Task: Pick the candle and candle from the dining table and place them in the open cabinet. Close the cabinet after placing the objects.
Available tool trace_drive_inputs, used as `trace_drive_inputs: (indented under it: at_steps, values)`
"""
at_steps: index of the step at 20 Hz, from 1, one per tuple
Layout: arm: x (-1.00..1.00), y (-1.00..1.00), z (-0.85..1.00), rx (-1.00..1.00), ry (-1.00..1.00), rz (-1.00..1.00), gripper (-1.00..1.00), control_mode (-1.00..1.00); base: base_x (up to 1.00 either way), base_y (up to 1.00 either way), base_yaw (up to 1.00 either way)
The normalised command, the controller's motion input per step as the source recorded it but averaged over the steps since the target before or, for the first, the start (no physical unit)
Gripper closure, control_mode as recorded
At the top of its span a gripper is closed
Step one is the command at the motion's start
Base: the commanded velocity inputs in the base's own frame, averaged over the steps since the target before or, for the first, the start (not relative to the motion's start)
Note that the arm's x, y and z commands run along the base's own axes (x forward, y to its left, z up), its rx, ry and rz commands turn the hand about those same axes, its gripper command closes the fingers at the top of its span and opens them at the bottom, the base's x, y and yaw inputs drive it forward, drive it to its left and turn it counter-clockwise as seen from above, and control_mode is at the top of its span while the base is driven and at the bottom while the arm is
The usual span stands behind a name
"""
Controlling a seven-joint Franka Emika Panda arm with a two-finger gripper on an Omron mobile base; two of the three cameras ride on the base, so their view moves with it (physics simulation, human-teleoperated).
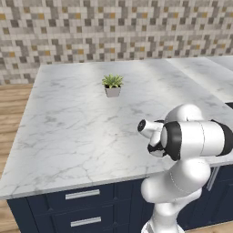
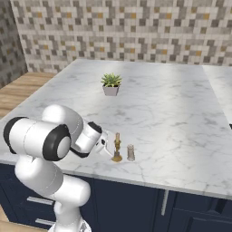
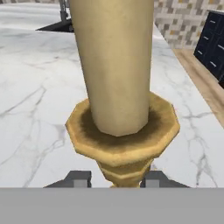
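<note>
Tan taper candle (image 3: 114,65) on brass holder (image 3: 124,140) standing upright near front edge of marble worktop (image 1: 68,132), close up in hand view. Fingers (image 3: 78,178) flanking the holder's stem, one tip each side, just below the wide drip collar. Jaws narrowed close around the stem; contact not clear from hand view, so cannot tell whether actually gripping. Holder base still down on the worktop in right base view, taper (image 2: 117,141) vertical, gripper (image 2: 108,149) reaching in low from its left. Second candle, grey-beige stub (image 2: 131,152), upright just beside the holder on the far side from the gripper, not touching it. Small potted plant (image 2: 111,84) well apart, toward the middle-back of the slab. In left base view the arm's forearm blocks both candles; plant (image 1: 112,85) visible mid-slab. Navy drawers (image 1: 82,209) with silver bar handles under the worktop front. Mosaic tile wall (image 2: 122,31) behind.
</note>
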Motion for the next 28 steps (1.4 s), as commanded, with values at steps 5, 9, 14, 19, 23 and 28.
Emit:
trace_drive_inputs:
  at_steps: [5, 9, 14, 19, 23, 28]
  values:
    - [-0.11, 0.00, 0.05, 0.00, -0.11, 0.00, 1.00, -1.00, 0.00, 0.00, 0.00]
    - [-0.14, 0.00, 0.26, 0.00, -0.10, 0.00, 1.00, -1.00, 0.00, 0.00, 0.00]
    - [-0.11, 0.01, 0.33, -0.02, -0.01, 0.04, 1.00, -1.00, 0.00, 0.00, 0.00]
    - [-0.04, 0.12, 0.46, -0.01, 0.00, 0.09, 1.00, -1.00, 0.00, 0.00, 0.00]
    - [-0.20, 0.24, 0.49, 0.00, 0.00, 0.15, 1.00, -1.00, 0.00, 0.00, 0.00]
    - [-0.31, 0.15, 0.51, 0.01, 0.00, 0.15, 1.00, -1.00, 0.00, 0.00, 0.00]
